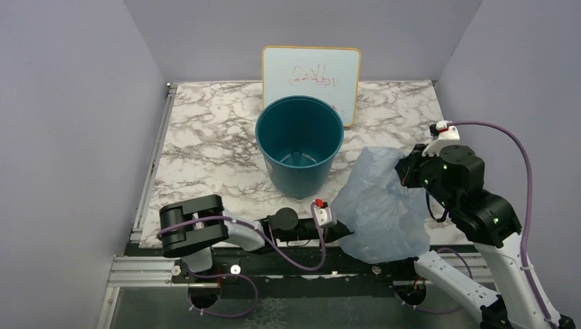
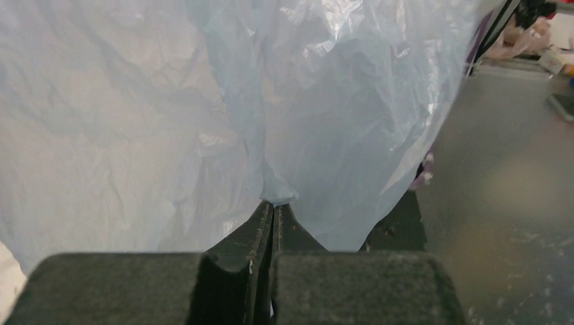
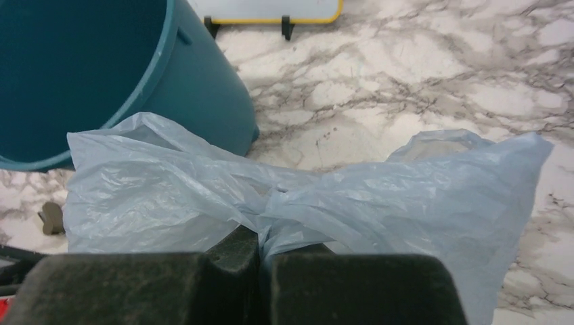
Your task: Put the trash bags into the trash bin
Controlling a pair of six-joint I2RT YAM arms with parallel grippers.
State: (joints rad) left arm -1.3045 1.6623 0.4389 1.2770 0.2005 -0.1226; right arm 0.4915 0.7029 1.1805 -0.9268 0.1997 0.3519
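Both arms have hold of the pale blue trash bag (image 1: 380,209), which hangs bunched up to the right of the bin (image 1: 299,145), outside it. The left gripper (image 2: 273,210) is pinched tight on a fold of the plastic (its fingertips meet). The right gripper (image 3: 260,233) is clamped on another gathered fold. The bin stands upright on the marble table (image 1: 205,137), before a whiteboard (image 1: 312,77).

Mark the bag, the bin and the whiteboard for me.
bag (image 1: 380,212): top external view, middle of the crumpled blue plastic.
bin (image 1: 301,179): top external view, outer front wall.
whiteboard (image 1: 312,72): top external view, white writing face.
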